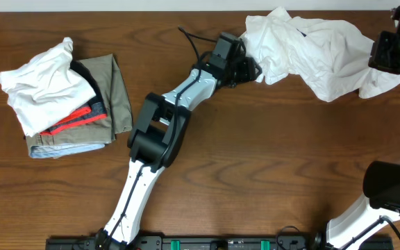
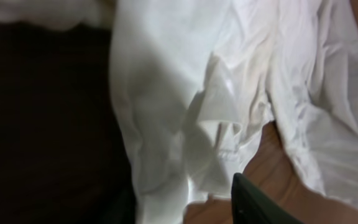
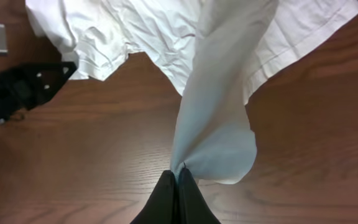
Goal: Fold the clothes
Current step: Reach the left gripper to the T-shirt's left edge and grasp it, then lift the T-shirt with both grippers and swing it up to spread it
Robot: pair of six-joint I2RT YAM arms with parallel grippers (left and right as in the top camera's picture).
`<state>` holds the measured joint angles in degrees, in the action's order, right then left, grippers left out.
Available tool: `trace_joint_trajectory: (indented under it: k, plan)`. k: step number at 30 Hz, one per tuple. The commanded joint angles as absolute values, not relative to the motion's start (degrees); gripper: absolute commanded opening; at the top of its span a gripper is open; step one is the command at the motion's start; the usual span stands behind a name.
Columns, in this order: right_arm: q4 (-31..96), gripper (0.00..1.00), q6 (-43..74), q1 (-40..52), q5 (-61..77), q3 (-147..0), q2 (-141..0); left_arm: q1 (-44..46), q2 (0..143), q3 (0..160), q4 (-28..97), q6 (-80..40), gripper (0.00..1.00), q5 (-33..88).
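The clothes, white wrinkled trousers, lie bunched at the table's far right. My right gripper is above their right end. In the right wrist view the right gripper is shut on a twisted tail of the clothes, which stretches up off the wood. My left gripper is at the cloth's left edge. In the left wrist view the clothes fill the frame and run down beside one dark finger. Wood shows beside that finger, and the other finger is lost in shadow.
At the left stands a pile of folded garments: a white one on top, a red-and-black one under it, then a khaki one, and a light-blue denim one at the bottom. The left arm crosses the table's middle. The right arm's base is at the bottom edge, right of the middle.
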<state>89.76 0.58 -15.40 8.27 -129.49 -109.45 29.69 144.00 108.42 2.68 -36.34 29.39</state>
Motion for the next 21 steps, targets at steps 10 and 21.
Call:
trace_joint_trajectory:
  k: [10,21]
  plan:
    - [89.84,0.01,-0.54,-14.28,8.36,-130.28,-108.01,30.13,149.71,106.41,-5.08,-35.62,0.29,25.85]
    - [89.8,0.01,-0.99,-14.28,8.29,-130.28,-108.01,27.53,145.32,106.43,-1.08,-28.12,0.06,31.24]
